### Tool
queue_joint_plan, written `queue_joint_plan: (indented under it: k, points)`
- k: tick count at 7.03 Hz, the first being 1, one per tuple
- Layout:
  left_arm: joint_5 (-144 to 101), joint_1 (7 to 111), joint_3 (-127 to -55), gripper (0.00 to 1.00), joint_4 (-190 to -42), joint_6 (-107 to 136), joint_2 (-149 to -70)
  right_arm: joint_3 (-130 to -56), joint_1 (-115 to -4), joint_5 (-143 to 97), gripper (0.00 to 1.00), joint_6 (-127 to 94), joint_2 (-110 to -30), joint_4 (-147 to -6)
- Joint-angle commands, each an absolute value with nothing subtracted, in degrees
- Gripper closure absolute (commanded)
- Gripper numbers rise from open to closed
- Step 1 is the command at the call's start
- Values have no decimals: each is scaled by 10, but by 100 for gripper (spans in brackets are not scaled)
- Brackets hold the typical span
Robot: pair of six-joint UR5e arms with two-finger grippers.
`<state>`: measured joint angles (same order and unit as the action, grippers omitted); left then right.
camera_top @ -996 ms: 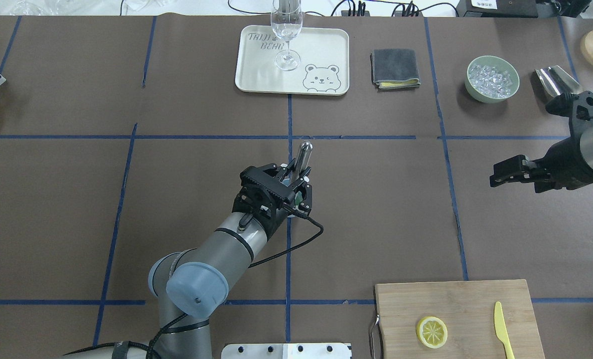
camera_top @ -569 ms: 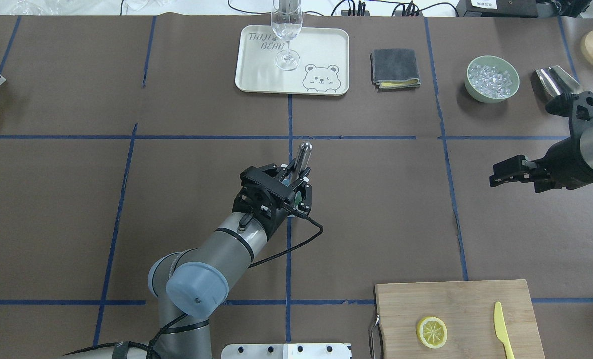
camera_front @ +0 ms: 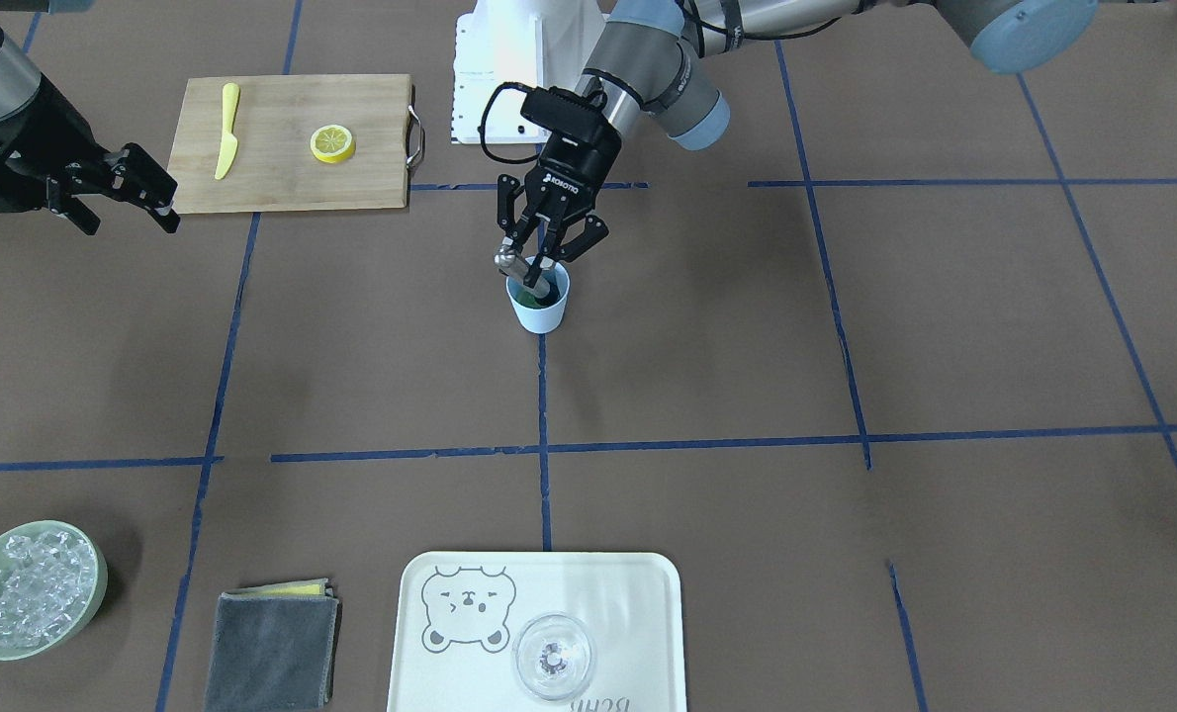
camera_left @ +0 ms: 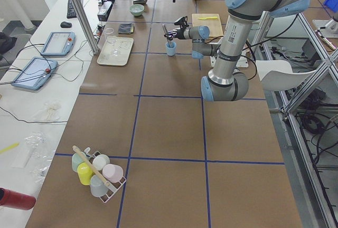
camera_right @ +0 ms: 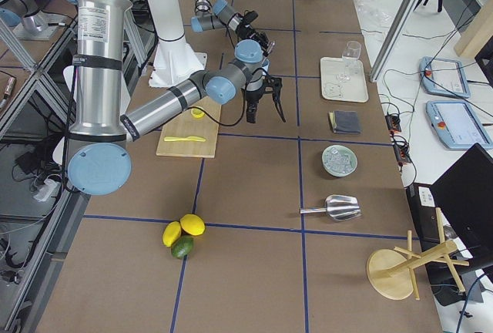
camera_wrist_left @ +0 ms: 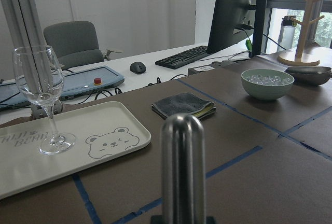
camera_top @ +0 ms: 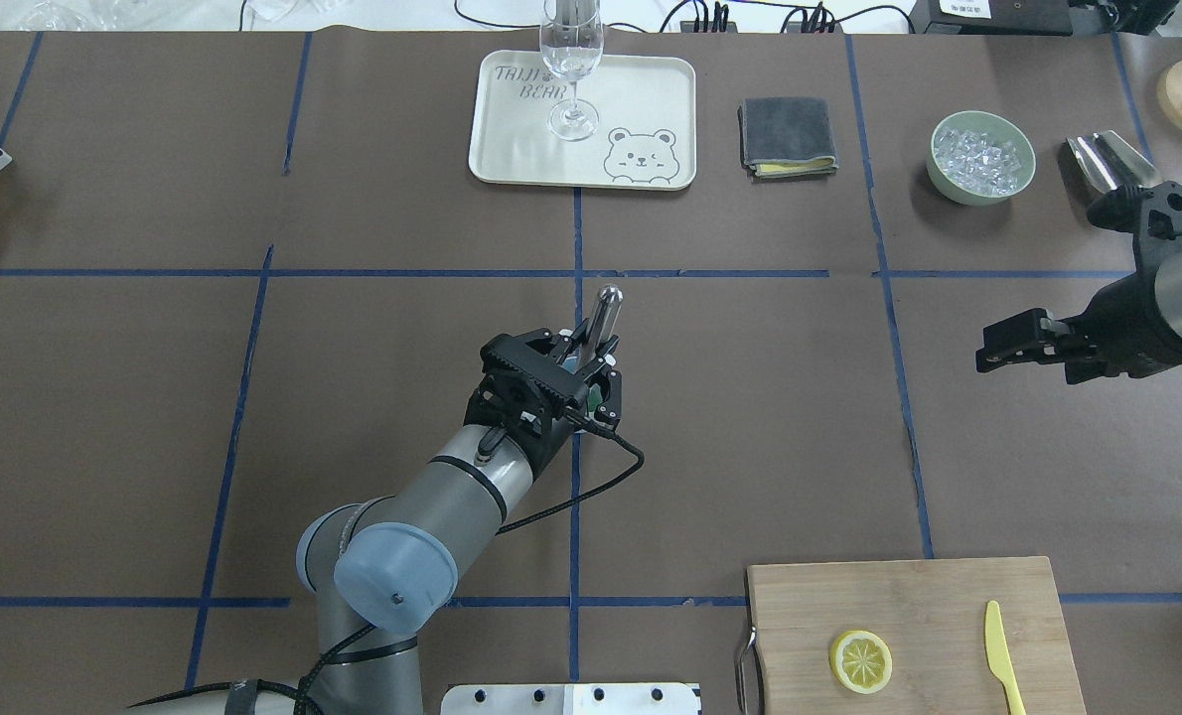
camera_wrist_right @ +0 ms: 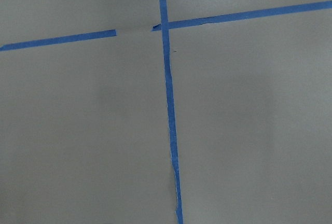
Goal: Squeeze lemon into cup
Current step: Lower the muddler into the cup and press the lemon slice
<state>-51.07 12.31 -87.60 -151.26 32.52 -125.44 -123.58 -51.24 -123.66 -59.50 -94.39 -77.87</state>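
- the lemon (camera_top: 860,661) lies flat on the board (camera_top: 909,606), nearest you, beside the knife (camera_top: 997,645). expect it soft, wet and light: pinch across the rind, not the slick face.
- the left gripper (camera_front: 544,259) clamps a rod (camera_front: 515,265) standing in the cup (camera_front: 541,307), mid-table. the cup looks light and tippy.
- the right gripper (camera_front: 153,193) hovers empty, fingers apart.

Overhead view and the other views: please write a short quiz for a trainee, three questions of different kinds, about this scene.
1. Choose: the left claw grips A) a fork, B) a metal rod, C) a straw.
2. True or false: a lemon slice lies on the cutting board, together with the yellow knife.
3. Fill in: the rod's lower end is inside the light-blue ____.
Key: 1 B; 2 true; 3 cup.
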Motion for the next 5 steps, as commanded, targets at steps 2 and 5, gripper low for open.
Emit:
queue_joint_plan:
  k: [2,5]
  points:
    - [-512,123,-895,100,-1511,309,-1272,-1237,-518,-1238,0,-594,-944,-779]
    - [-516,162,-985,100,-1499,271,-1281,-1235,-549,-1240,0,-591,-950,-780]
